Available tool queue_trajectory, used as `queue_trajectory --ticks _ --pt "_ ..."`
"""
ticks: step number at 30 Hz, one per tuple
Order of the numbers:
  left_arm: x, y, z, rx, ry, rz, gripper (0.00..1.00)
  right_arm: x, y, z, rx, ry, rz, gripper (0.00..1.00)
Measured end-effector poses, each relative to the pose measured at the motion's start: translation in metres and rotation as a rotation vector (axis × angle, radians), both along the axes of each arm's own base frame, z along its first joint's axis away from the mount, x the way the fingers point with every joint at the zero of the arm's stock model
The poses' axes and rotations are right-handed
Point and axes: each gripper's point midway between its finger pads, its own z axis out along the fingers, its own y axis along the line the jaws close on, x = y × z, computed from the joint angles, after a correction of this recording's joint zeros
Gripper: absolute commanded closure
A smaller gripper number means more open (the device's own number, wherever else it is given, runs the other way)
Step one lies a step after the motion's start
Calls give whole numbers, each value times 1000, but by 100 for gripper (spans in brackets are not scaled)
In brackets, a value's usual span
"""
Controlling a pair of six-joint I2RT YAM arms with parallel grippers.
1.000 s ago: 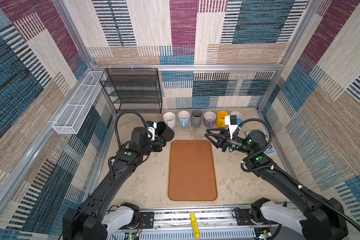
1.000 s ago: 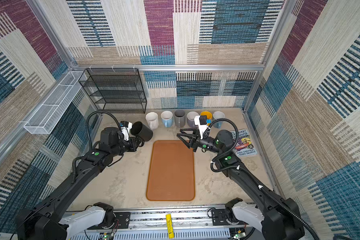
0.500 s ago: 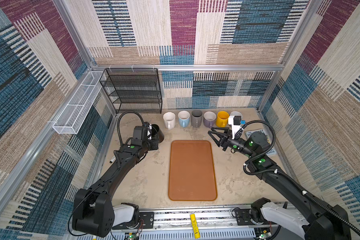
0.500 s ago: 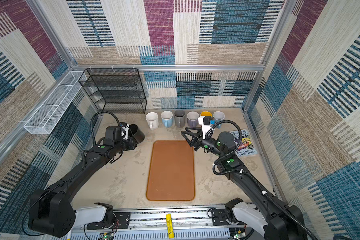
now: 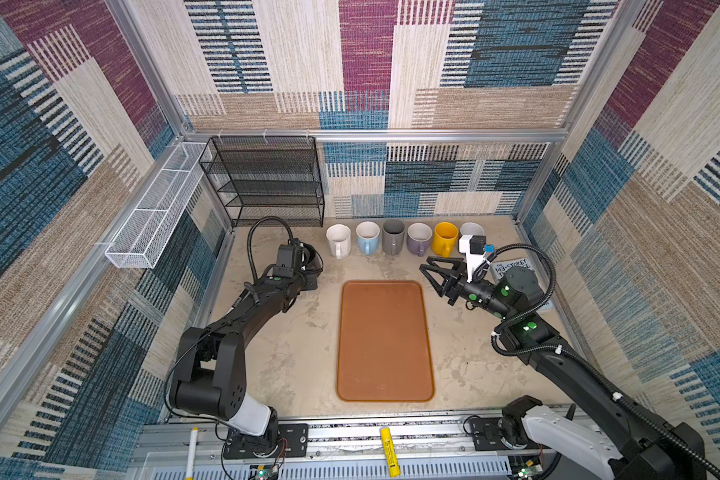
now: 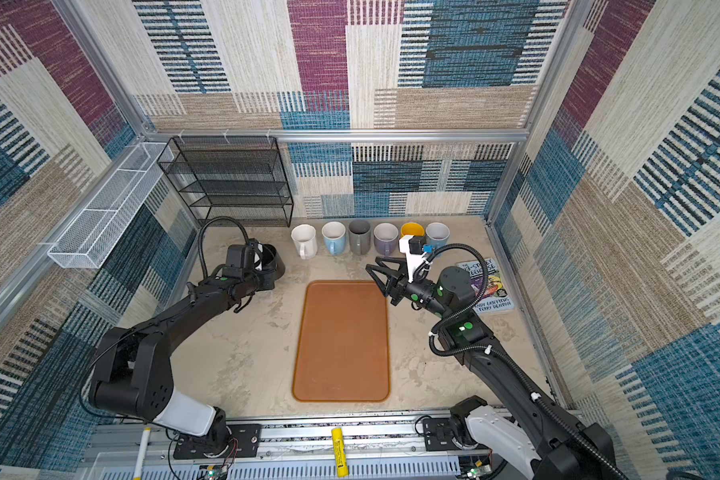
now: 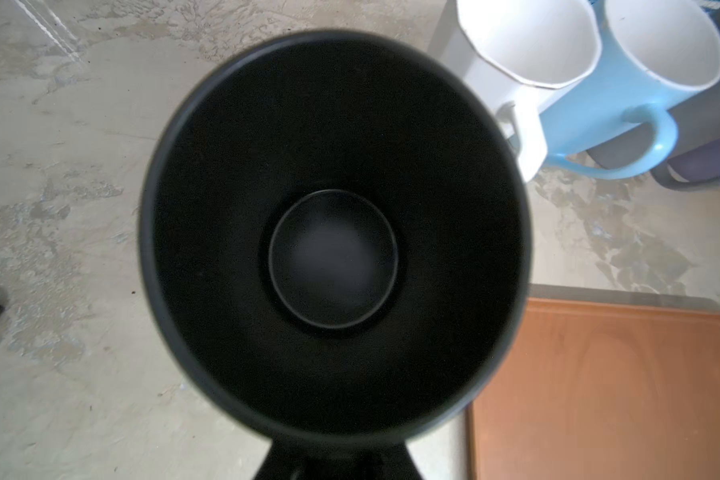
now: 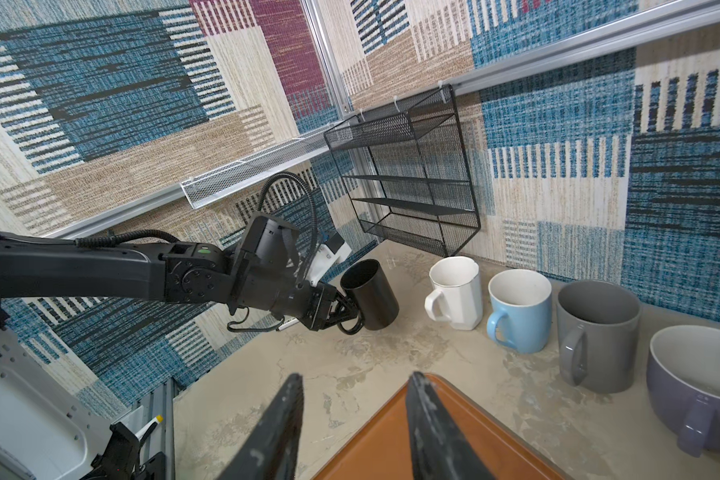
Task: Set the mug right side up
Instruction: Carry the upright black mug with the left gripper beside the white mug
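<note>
Right wrist view, Jo: the left gripper (image 8: 344, 312) is pinched shut on the handle (image 8: 353, 329) of the black mug (image 8: 371, 293).

Agreed, Sam. The mug's mouth points upward but leans back toward the arm, so it is tilted, not upright. The left wrist view looks straight into the opening, down to the inner base.

Is it resting on the table (image 8: 391, 357)?

I cannot tell. Its lower edge is close to the surface, but the contact itself is hidden. It sits just beside the white mug (image 8: 454, 299) at the end of the row along the back wall, in front of the wire rack (image 8: 412, 174) and clear of the tray (image 5: 385, 340).

And the right gripper (image 5: 433, 270)?

Its jaws stand apart with nothing between them. It hovers by the far corner of the tray, well apart from the black mug.

So how far along are we?

I judge the turning itself to be mostly done, since the opening faces up rather than down. What remains is to level the mug, seat its base flat on the table, and let go of the handle without tipping it into the white mug.
</note>
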Motion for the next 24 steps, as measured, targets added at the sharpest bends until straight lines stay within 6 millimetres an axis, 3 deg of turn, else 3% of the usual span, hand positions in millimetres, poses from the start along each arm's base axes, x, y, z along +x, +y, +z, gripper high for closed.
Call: queue_trajectory --ticks 13,24 --pt "55 4 -15 33 -19 43 100 -2 -4 -2 -24 8 -16 56" --pt "86 0 -30 43 -11 42 100 -2 -6 -5 -34 15 -29 56"
